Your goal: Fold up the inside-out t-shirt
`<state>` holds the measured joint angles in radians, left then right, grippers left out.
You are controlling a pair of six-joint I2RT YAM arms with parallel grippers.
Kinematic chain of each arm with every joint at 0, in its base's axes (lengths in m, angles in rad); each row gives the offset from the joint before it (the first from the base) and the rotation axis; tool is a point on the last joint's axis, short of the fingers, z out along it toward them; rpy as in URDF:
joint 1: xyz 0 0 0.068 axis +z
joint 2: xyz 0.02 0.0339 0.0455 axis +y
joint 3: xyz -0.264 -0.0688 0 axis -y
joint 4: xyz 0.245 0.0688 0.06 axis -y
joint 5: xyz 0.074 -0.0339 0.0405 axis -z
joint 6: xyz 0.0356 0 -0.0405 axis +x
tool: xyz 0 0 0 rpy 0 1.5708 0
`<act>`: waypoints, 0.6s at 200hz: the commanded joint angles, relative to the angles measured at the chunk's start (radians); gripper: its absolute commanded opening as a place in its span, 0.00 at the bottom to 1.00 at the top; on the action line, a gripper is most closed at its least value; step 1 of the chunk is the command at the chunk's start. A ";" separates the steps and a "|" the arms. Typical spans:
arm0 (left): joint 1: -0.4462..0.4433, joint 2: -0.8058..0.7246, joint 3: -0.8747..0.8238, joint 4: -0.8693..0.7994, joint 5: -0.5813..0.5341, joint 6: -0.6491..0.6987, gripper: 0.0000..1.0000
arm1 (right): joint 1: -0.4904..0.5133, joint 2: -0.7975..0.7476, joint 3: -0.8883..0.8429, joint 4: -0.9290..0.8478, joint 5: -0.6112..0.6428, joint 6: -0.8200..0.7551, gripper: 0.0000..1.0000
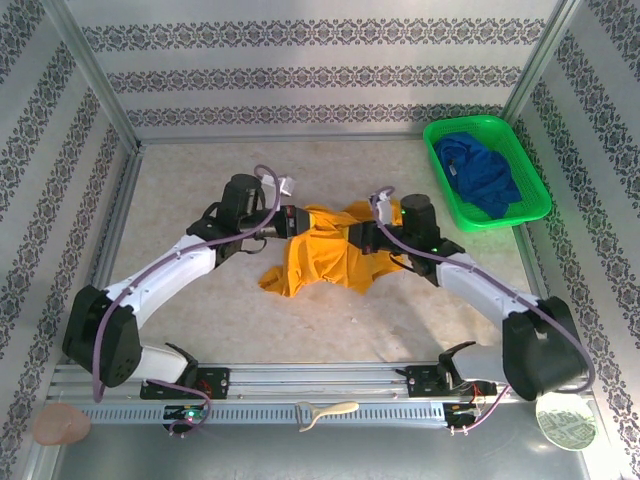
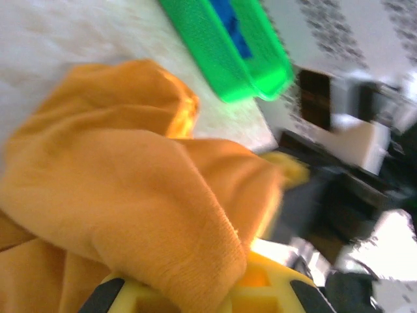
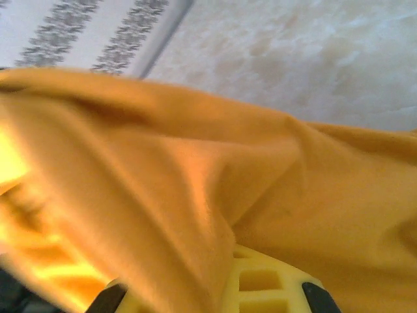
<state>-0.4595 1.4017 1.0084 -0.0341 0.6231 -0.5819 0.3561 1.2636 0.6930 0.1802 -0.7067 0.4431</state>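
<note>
Top external, inside-out t-shirt (image 1: pixel 320 255) crumpled mid-table, table (image 1: pixel 330 335) bare toward near edge

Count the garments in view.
2. The orange-yellow t-shirt is mid-table, held by the left gripper and right gripper; the dark blue garment is in the green basket, far right. More may hide there.

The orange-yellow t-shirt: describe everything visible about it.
The t-shirt is plain orange-yellow, soft, wrinkled cloth with no print. It is bunched up between the left end effector and right end effector, both shut on its fabric. Its lower part spills onto the pale table near the middle.
</note>
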 commanded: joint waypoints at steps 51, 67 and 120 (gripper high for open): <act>0.077 0.371 0.225 -0.018 -0.001 -0.012 0.05 | -0.051 -0.071 -0.085 0.127 -0.323 0.084 0.00; 0.078 0.372 0.222 0.025 0.005 -0.045 0.32 | -0.052 -0.040 -0.102 0.162 -0.298 0.107 0.06; 0.075 0.132 0.063 0.046 -0.027 -0.111 0.64 | -0.055 0.036 -0.145 0.240 -0.227 0.144 0.11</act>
<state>-0.3901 1.6783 1.1320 -0.0151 0.6304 -0.6518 0.3092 1.2720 0.5716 0.3332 -0.9321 0.5579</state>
